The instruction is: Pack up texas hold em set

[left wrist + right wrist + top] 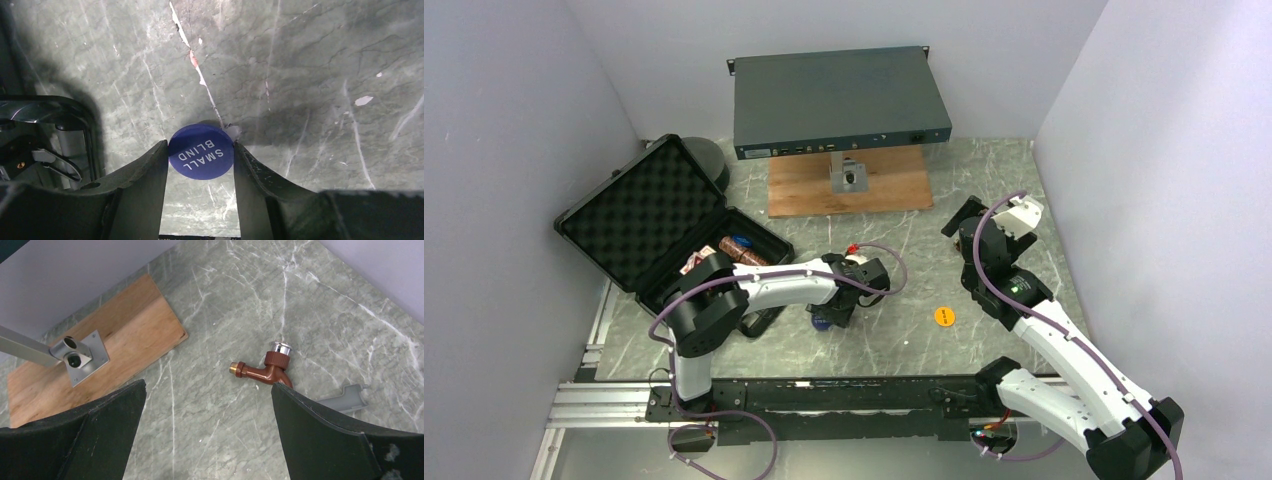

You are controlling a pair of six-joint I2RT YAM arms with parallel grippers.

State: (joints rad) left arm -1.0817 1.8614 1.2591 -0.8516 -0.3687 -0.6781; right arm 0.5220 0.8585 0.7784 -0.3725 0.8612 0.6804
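The left gripper (200,146) clasped the blue "SMALL BLIND" disc (201,153), largely hidden from overhead; the right gripper (208,385) stood released.

Your left arm (774,285) reaches low across to the right, its left gripper (201,150) pointing down, fingers pressed on the blue disc (201,159) (one on each side of its rim). Your right arm (1054,345) stretches forward, right gripper (207,387) spread wide.
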